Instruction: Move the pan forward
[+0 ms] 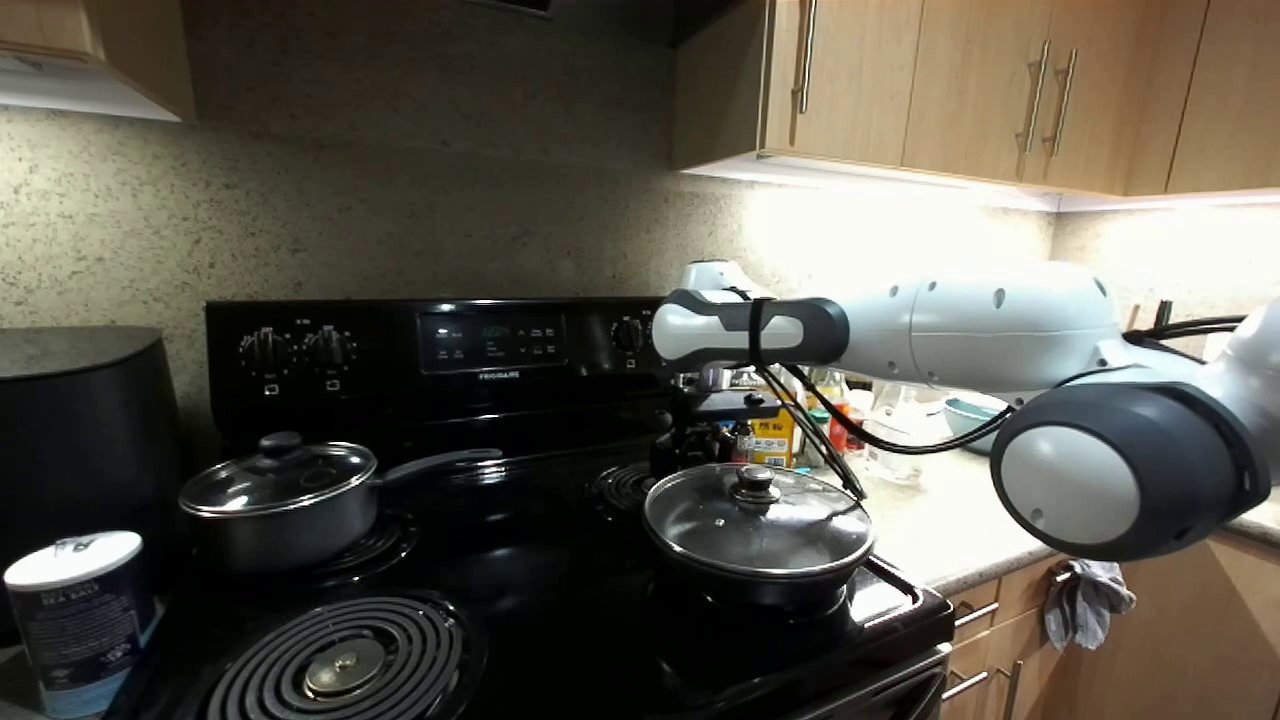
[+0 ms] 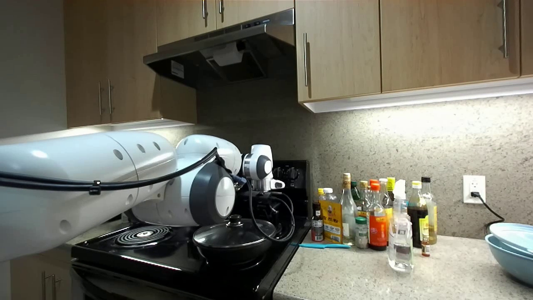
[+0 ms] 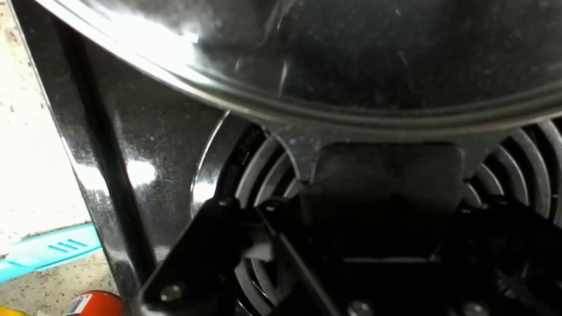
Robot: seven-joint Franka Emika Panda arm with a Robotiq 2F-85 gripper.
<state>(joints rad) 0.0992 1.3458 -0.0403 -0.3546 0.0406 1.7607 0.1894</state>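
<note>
The pan (image 1: 760,520) is dark and shallow, with a domed glass lid, steel rim and knob. It sits level on the front right burner, and also shows in an exterior view (image 2: 234,246). In the wrist view the pan (image 3: 351,66) fills the top, its dark handle (image 3: 390,162) running down between my fingers. My gripper (image 3: 386,188) points down behind the pan, over the back right burner. Its fingers lie against both sides of the handle and are opening slightly to release it, though that area is very dark. In both exterior views the gripper (image 1: 695,440) (image 2: 266,204) is partly hidden.
A lidded saucepan (image 1: 285,520) stands on the back left burner. The coil (image 1: 345,665) shows at front left. The stove's control panel (image 1: 490,345) rises behind. Several bottles (image 2: 374,221) and a teal knife (image 2: 325,246) are on the counter. A cable (image 2: 287,237) hangs beside the pan.
</note>
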